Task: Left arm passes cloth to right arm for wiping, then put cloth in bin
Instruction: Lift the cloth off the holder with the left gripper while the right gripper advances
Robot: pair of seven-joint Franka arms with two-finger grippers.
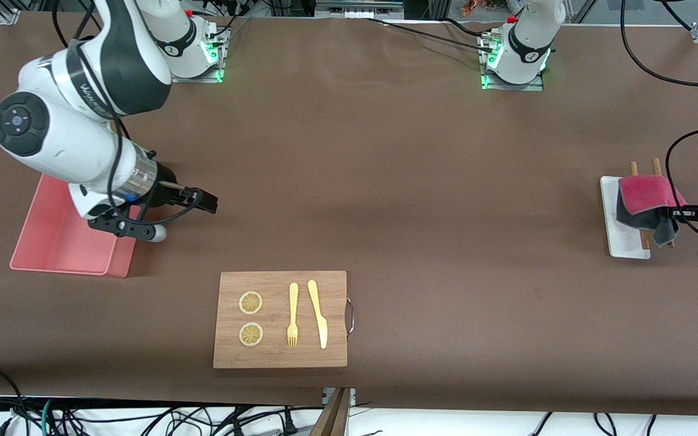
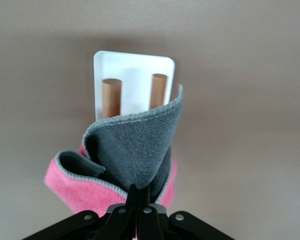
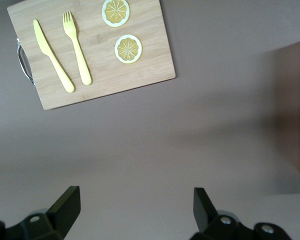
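Left gripper (image 2: 138, 210): jaws pinched tight on a fold of the cloth (image 2: 130, 155), grey face up toward the wrist camera, pink showing along the lower edge. In the front view the cloth (image 1: 646, 200) drapes over the white tray (image 1: 621, 242) and its two wooden pegs (image 1: 634, 166), at the left arm's end of the table. Whether it is fully clear of the pegs, I cannot tell.

Right gripper (image 1: 194, 200): fingers (image 3: 65, 207) spread wide, holding nothing, hanging over bare table just beside the bin (image 1: 58, 242). This arm is moving.

Key relation: cloth and right gripper sit at the two ends of the table, well apart, with open brown table between them. The handover line runs along the table's length. The left gripper has the cloth; the right is nearer the bin and the board.

The board (image 1: 280, 319) lies nearer the front camera than both grippers, toward the right arm's end. It carries a fork (image 1: 292, 315), a knife (image 1: 317, 313) and two lemon slices (image 1: 251, 303).

Judgement: grasp step done; next is a lift and a long carry toward the table's middle. Risk: the loose grey flap snagging a peg.
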